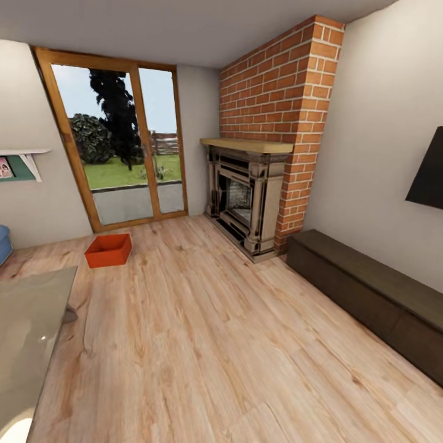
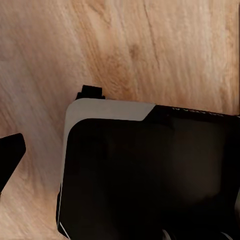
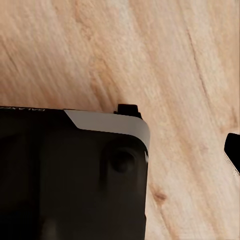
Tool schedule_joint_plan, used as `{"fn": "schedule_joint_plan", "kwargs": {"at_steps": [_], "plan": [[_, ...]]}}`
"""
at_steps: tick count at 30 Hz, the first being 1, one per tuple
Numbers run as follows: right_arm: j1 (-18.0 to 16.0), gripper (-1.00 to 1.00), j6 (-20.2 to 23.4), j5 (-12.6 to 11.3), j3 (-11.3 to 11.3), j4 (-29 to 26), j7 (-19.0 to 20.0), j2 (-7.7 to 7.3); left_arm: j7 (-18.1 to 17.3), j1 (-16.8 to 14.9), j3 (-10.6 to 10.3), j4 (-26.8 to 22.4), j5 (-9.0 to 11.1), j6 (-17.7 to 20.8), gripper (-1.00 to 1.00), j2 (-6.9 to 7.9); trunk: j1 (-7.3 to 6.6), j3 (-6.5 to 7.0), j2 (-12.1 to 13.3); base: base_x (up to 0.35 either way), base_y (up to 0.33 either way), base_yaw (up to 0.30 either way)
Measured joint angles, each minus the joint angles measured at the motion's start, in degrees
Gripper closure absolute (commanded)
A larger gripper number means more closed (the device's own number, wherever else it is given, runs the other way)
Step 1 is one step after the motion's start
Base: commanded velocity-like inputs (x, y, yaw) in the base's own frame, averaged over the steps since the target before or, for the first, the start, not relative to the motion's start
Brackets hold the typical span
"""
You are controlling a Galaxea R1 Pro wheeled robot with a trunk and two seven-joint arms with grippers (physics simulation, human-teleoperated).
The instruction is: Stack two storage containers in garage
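One orange-red open-topped storage container (image 1: 109, 250) lies on the light wood plank floor (image 1: 215, 344) of the living room, far ahead to the left, just in front of the glass patio door (image 1: 123, 147). It stands alone and nothing touches it. The second container is out of view. Both wrist views look straight down at the planks and at my own dark base (image 2: 150, 175) (image 3: 65, 175) with its light grey rim.
A brick fireplace (image 1: 249, 203) fills the far corner. A long dark low cabinet (image 1: 369, 295) runs along the right wall under a black screen (image 1: 429, 172). A glass-topped table (image 1: 31, 332) is close at the left, with a blue sofa edge (image 1: 3, 243) behind it.
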Motion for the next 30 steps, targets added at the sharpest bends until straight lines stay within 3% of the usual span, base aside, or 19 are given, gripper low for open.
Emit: {"fn": "schedule_joint_plan", "kwargs": {"at_steps": [11, 30], "plan": [[0.00, -1.00, 0.01, 0.08, 0.02, 0.00, 0.00, 0.08, 0.00, 0.00, 0.00, 0.01, 0.01, -0.05, -1.00, 0.00, 0.00, 0.00, 0.00, 0.322, 0.000, 0.024], [0.00, -1.00, 0.00, -0.02, -0.03, 0.00, 0.00, 0.03, 0.00, 0.00, 0.00, 0.00, 0.00, -0.02, -1.00, 0.00, 0.00, 0.00, 0.00, 0.322, 0.000, 0.211]]}}
